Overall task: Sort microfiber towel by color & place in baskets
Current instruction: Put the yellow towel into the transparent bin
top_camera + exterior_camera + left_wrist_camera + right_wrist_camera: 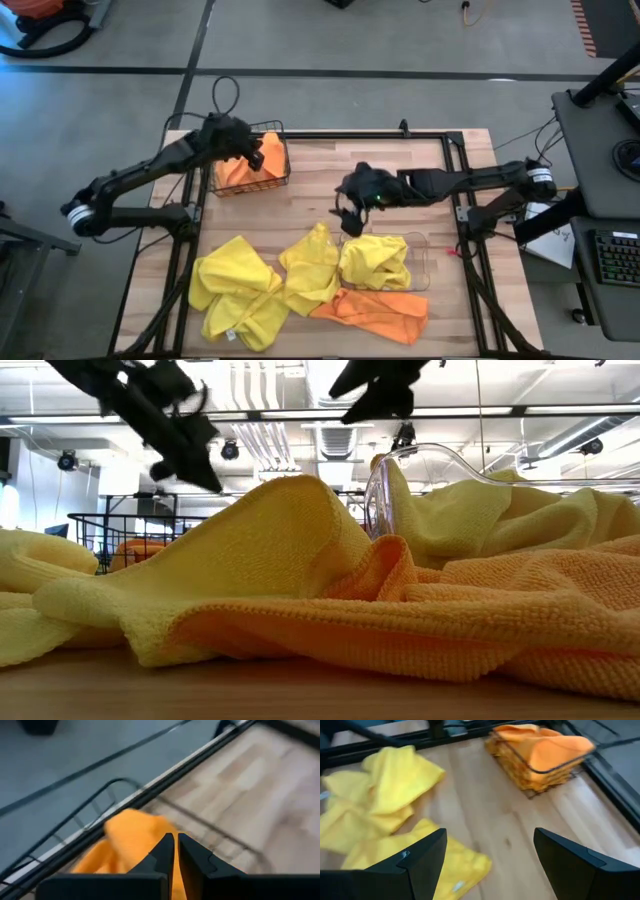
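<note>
High view: your left gripper point(262, 157) sits over the dark wire basket point(282, 180) at the far left of the table point(320, 170), where orange towels point(243, 172) lie piled; your right gripper point(347, 213) hangs at mid-table, just beyond the clear bin point(425, 262), which holds a yellow towel point(375, 262). Three more yellow towels point(240, 290) lie loose along the near side, and one orange towel point(375, 312) lies in front of the bin, touching it. Low view: the loose orange towel point(480, 610) and a yellow one point(270, 530) overlap in the foreground, with the clear bin's rim point(420, 460) above them; lift only one layer here, or the two colours are likely to travel together. Left wrist view: the left fingers point(165, 852) are pressed shut with nothing visibly between them, directly above the orange cloth point(132, 832) in the basket, so judge this drop complete and raise the arm straight up to avoid snagging the wire. Right wrist view: the right fingers point(427, 852) stand wide apart and empty above a yellow towel point(450, 865), with the basket of orange towels point(540, 752) beyond. Pinch near the cloth's middle fold, take yellow to the clear bin, and leave the single orange towel for the left arm.
</note>
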Controlling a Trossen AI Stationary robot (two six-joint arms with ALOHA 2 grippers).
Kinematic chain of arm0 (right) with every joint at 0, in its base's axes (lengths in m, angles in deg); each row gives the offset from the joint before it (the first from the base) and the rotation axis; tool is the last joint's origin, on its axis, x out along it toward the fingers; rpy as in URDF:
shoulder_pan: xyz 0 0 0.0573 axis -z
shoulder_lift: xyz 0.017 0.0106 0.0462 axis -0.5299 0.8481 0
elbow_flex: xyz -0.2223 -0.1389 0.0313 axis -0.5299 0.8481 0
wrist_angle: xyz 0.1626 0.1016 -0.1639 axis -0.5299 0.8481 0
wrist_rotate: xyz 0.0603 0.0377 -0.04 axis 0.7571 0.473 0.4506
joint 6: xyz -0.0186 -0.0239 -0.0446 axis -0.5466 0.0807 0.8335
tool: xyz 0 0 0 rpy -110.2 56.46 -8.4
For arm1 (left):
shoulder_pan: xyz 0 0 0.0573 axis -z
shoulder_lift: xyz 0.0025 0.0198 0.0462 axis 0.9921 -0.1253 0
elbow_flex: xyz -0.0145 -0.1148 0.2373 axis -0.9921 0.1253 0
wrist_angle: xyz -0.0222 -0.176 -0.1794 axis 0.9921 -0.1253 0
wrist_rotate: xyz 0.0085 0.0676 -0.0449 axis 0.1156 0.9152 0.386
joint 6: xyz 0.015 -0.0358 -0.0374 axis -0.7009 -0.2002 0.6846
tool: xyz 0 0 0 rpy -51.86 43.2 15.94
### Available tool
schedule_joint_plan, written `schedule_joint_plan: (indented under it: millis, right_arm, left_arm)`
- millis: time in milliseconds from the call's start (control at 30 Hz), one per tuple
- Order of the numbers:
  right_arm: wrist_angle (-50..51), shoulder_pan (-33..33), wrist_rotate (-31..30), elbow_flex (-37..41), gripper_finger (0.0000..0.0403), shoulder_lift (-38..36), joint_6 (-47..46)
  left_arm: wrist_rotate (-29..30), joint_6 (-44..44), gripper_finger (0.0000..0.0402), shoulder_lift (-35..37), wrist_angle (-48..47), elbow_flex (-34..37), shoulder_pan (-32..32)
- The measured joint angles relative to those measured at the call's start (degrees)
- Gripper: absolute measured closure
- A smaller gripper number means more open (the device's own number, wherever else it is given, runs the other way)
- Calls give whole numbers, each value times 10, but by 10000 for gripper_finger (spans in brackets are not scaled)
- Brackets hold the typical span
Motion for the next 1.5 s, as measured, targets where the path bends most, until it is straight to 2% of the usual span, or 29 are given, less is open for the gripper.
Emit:
schedule_joint_plan:
  millis: [133, 333, 600, 700, 800, 933, 1100, 1500]
  right_arm:
    - [5, -47, 0, -2, 108, 0, 6]
    - [-43, -115, -1, -3, 109, 19, 20]
    - [-71, -167, -2, -45, 120, 88, 22]
    - [-46, -182, -2, -79, 124, 127, 20]
    - [3, -195, -1, -126, 129, 168, 15]
    - [77, -204, -1, -194, 135, 224, -1]
    - [150, -215, 2, -263, 138, 293, -17]
    - [236, -224, 44, -386, 143, 427, -41]
  left_arm:
    - [5, 29, 393, 72, 3, 15, 78]
    - [99, 79, 393, 143, 17, 49, 263]
    - [193, 135, 393, 152, 69, 95, 486]
    - [269, 162, 393, 148, 68, 105, 552]
    - [308, 179, 393, 147, 67, 112, 602]
    - [316, 181, 393, 145, 68, 117, 632]
    - [337, 163, 393, 145, 68, 114, 633]
    - [347, 121, 393, 144, 72, 109, 632]
